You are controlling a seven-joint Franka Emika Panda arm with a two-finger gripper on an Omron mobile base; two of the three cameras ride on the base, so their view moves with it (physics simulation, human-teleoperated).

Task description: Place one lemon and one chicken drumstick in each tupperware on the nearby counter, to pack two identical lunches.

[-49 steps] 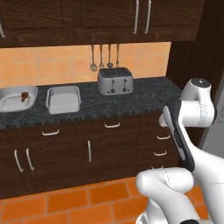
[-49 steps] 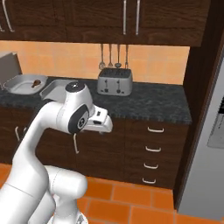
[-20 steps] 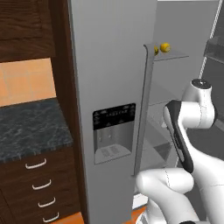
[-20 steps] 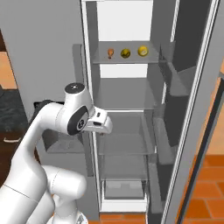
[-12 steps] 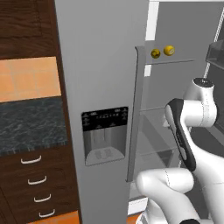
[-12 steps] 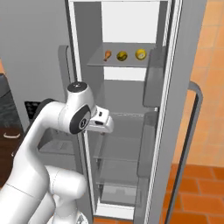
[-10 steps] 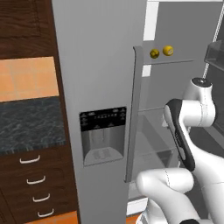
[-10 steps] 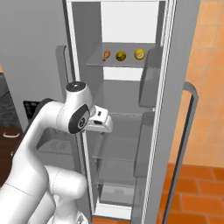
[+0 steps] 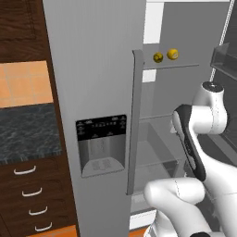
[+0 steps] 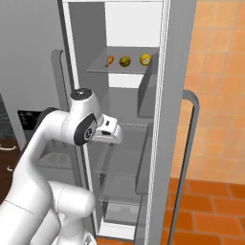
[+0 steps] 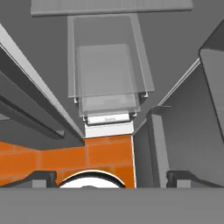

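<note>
Two lemons (image 10: 125,61) (image 10: 145,60) lie side by side on an upper shelf inside the open fridge, with a chicken drumstick (image 10: 110,60) just left of them. From the left base view both lemons (image 9: 158,57) (image 9: 172,54) show past the door edge. My gripper (image 11: 113,178) hangs in front of the fridge's middle shelves, well below that shelf, pointing down at the floor. Its fingertips (image 11: 43,177) stand wide apart with nothing between them. A strip of the dark counter (image 9: 28,139) shows at the far left. The tupperwares are out of view.
The closed left fridge door with its dispenser panel (image 9: 101,146) and long handle (image 9: 135,120) stands close on the left. The open right door (image 10: 165,143) juts out toward me. Glass shelves (image 11: 109,74) and a bottom drawer lie below the hand. Orange floor tiles (image 10: 210,210) spread to the right.
The whole picture has swung from the counter with the toaster and containers to the open fridge, so the base has moved. The arm keeps the same pose and the gripper stays open.
</note>
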